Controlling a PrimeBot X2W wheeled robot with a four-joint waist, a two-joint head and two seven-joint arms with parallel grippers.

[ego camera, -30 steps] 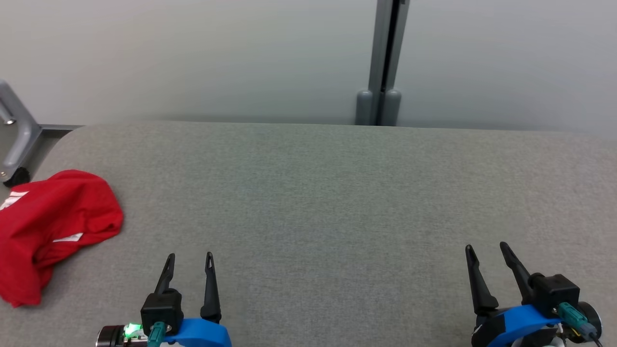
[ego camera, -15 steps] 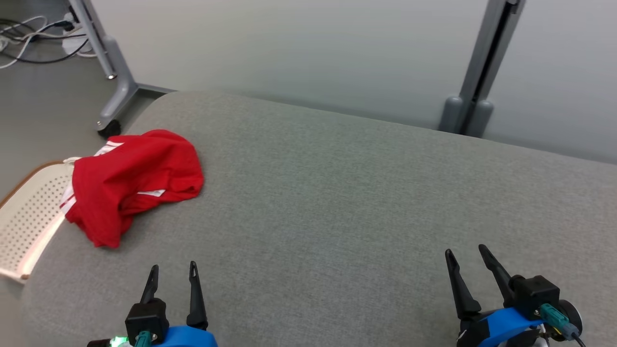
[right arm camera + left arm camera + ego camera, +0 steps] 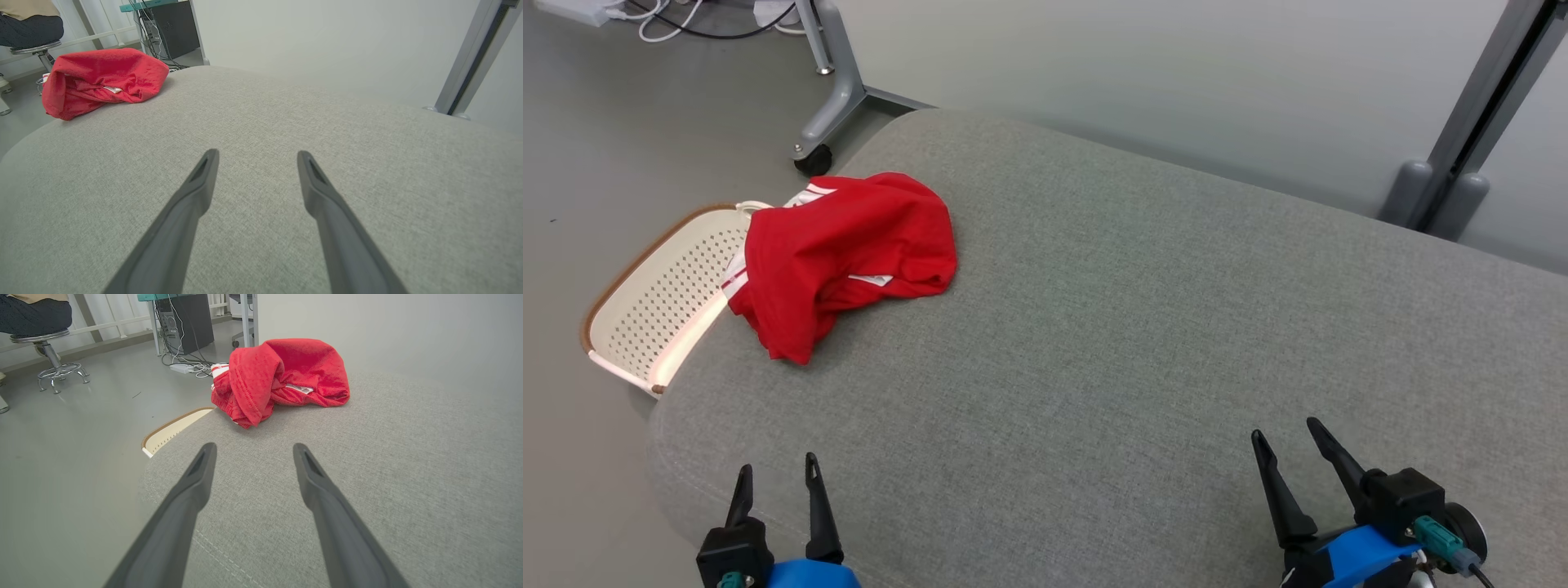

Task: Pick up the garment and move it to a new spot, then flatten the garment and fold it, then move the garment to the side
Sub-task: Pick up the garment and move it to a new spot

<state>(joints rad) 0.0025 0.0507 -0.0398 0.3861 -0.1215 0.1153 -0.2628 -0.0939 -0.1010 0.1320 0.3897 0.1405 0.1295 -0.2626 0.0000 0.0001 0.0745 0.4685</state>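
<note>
The red garment [image 3: 849,245] lay bunched at the far left corner of the grey padded table [image 3: 1143,327], one side spilling over the edge above a pale perforated basket [image 3: 658,306]. Both pincers were empty and spread wide. The left gripper [image 3: 778,464] hovered over the near left corner, pointed roughly at the heap but well short of it, and the right gripper [image 3: 1286,430] sat over the near right, well apart from the cloth.

By the look of it this was light, limp knit cloth: nothing fragile, nothing slippery, but it would likely sag and trail once lifted and drag a little on the fabric tabletop. The best hold, I'd say, was the thick rolled fold facing the left wrist camera, or the raised crown of the heap. Either is several layers a long finger could pinch without scraping the padding.

Plenty was hard to read, though. White stripes [image 3: 805,196] peeked out at the far edge, yet shirt or shorts, I couldn't tell. Hems and openings were buried in the folds. How much cloth hung over the side was hidden behind the heap itself, the basket was half cut off by the table edge, and whether the garment touched the basket was unclear.
</note>
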